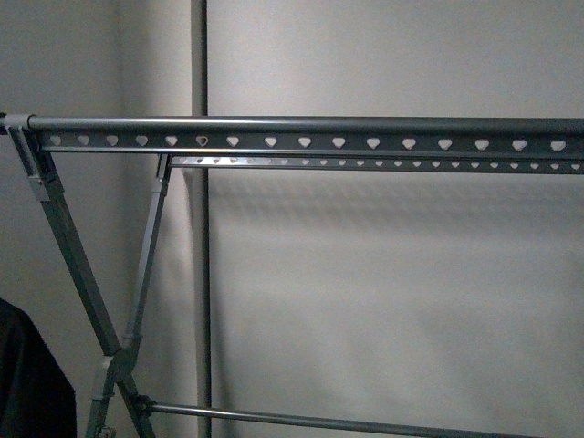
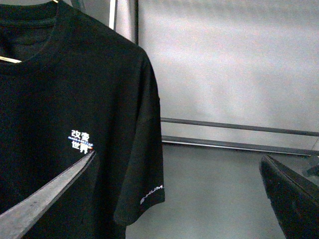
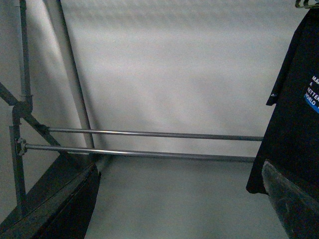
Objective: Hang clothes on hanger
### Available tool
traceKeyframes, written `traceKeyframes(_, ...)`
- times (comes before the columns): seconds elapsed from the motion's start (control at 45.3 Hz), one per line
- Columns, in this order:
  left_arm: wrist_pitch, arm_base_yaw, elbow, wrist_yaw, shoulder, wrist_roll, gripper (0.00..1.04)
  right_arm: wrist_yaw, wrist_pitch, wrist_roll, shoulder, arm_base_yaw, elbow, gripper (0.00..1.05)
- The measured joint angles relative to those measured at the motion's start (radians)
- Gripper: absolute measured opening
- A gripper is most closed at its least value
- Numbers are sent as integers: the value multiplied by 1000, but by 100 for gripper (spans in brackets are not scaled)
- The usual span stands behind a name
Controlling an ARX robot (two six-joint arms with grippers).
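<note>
Noted T-shirt (image 2: 75, 99) on brass coat hanger (image 2: 10, 59) before left gripper (image 2: 177, 157), spread and empty like right gripper (image 3: 179, 169); judged pre-grasp, next requiring grip and lift onto bare rack rail (image 1: 301, 123).

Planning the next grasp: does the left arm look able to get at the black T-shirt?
Probably yes. The T-shirt hangs just ahead of the open left gripper, one finger overlapping its front in the wrist view, with nothing visible between them.

Black T-shirt (image 2: 75, 94) hangs (white print (image 2: 80, 141) on chest).
</note>
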Motion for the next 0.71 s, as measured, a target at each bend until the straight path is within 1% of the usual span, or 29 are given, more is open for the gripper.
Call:
traceKeyframes(0.176,0,0,0,0,0,0,98,0,0,0,0,0,0,97)
traceKeyframes(0.199,-10,13,3,42,9,8,98,0,0,0,0,0,0,97)
traceKeyframes(0.243,-44,63,21,201,49,15,98,1,0,0,0,0,0,97)
traceKeyframes(0.265,-45,77,25,241,66,14,98,0,0,0,0,0,0,97)
traceKeyframes(0.287,-42,101,36,305,104,9,98,0,0,0,0,0,0,97)
traceKeyframes(0.309,-40,122,49,343,146,-8,98,-1,0,0,0,0,0,97)
traceKeyframes(0.331,-39,131,57,349,168,-11,98,-4,0,0,0,0,0,97)
traceKeyframes(0.375,-24,162,97,325,260,-53,98,-3,0,0,0,0,0,97)
traceKeyframes(0.419,8,186,143,266,356,-105,98,0,0,0,0,1,0,97)
traceKeyframes(0.441,16,191,155,251,377,-113,98,0,0,0,0,0,0,97)
traceKeyframes(0.507,65,217,235,156,524,-201,98,0,0,0,0,0,0,97)
traceKeyframes(0.529,71,220,249,149,547,-208,98,0,0,0,0,1,0,97)
traceKeyframes(0.596,103,224,325,64,680,-291,98,0,0,0,0,1,0,97)
traceKeyframes(0.618,106,224,338,59,702,-295,98,0,0,0,0,0,0,97)
traceKeyframes(0.706,192,212,422,-29,848,-360,98,-2,0,0,0,0,0,97)
